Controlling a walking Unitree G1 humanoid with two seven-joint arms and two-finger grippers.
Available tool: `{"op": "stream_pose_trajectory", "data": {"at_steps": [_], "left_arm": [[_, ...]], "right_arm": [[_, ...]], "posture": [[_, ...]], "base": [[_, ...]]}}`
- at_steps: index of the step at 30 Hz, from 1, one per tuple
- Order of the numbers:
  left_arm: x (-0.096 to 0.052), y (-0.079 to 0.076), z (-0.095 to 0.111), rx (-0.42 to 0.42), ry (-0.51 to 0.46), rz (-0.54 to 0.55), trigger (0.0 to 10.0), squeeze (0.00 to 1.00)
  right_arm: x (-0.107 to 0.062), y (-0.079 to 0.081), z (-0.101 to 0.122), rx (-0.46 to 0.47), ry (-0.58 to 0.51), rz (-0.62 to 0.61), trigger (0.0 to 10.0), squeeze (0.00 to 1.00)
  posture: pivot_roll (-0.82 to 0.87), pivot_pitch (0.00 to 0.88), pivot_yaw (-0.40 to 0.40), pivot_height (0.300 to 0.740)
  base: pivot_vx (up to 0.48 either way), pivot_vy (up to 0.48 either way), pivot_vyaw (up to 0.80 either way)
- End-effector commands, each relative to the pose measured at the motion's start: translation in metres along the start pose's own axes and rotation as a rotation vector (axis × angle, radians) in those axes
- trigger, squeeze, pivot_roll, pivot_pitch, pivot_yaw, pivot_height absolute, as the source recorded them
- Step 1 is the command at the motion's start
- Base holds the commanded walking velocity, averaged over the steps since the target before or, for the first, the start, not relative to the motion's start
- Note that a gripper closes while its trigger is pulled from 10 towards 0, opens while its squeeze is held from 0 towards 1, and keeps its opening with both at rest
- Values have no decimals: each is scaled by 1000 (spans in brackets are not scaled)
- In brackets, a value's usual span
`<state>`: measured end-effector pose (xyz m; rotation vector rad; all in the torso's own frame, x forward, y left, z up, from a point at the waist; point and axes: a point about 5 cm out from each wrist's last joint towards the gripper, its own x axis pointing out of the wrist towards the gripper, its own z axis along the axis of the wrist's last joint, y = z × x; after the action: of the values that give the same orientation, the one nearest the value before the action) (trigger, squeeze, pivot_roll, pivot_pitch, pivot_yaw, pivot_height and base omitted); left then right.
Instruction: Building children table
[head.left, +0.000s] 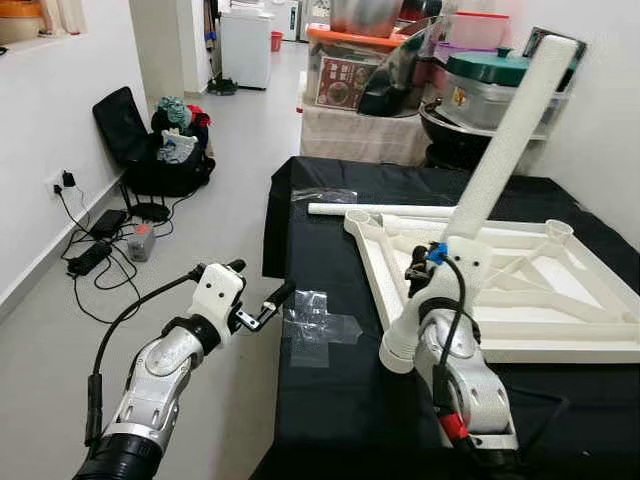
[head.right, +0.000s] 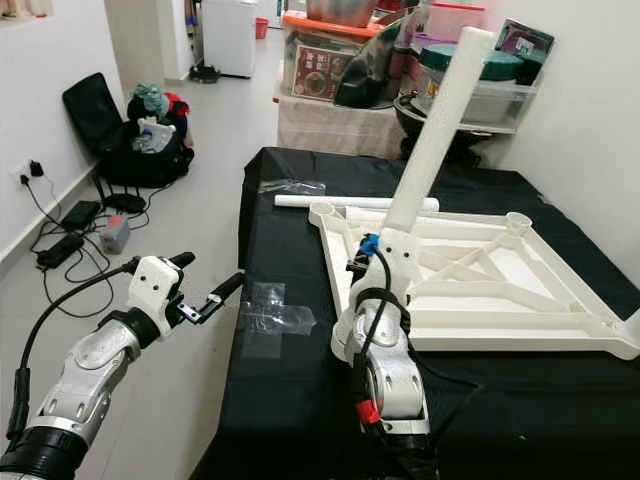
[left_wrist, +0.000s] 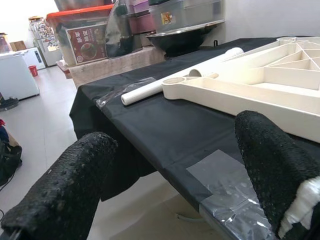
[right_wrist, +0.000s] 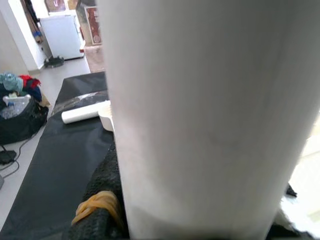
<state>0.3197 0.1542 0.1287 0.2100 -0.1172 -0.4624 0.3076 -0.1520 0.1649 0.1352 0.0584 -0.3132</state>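
Nearest, the right gripper (head.left: 425, 275) clamps a white table leg (head.left: 505, 135) tilted above the upside-down tabletop (head.left: 520, 275) on the black cloth (head.left: 330, 400); no leg looks fitted yet, and another leg (head.left: 375, 210) lies beyond the frame. Left gripper (head.left: 268, 305) hovers empty, jaws wide, beside the table's edge, and its wrist view reveals clear tape (left_wrist: 225, 172) on the cloth.

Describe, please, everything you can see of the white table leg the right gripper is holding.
The table leg is a long, plain white tube, plastic by its look, with an open lower end. It tilts up and away over the black-draped table, above the upturned white tabletop. The right gripper is shut around its lower part.
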Motion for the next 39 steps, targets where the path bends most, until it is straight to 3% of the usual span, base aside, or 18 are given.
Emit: {"op": "stream_pose_trajectory", "data": {"at_steps": [1, 15, 26, 31, 39], "left_arm": [[1, -1, -1, 11, 6, -14, 10000, 0], [1, -1, -2, 11, 7, -15, 10000, 0], [1, -1, -2, 12, 9, -16, 10000, 0], [1, -2, -4, 8, 13, -12, 10000, 0], [0, -3, -5, 4, 15, -9, 10000, 0]], "right_arm": [[0, -28, -39, -47, 175, -121, 10000, 0], [-6, -23, -31, -25, 73, 4, 10000, 0], [-6, -22, -31, -33, 70, 29, 10000, 0], [-7, -12, -37, -82, 105, 138, 10000, 0], [-8, -10, -43, -100, 138, 180, 10000, 0]], "posture": [[22, 0, -64, 740], [24, 0, -63, 740], [24, 0, -64, 740], [26, 0, -74, 740], [28, 0, -78, 740]], "base": [[0, 0, 0], [0, 0, 0], [0, 0, 0], [0, 0, 0], [0, 0, 0]]}}
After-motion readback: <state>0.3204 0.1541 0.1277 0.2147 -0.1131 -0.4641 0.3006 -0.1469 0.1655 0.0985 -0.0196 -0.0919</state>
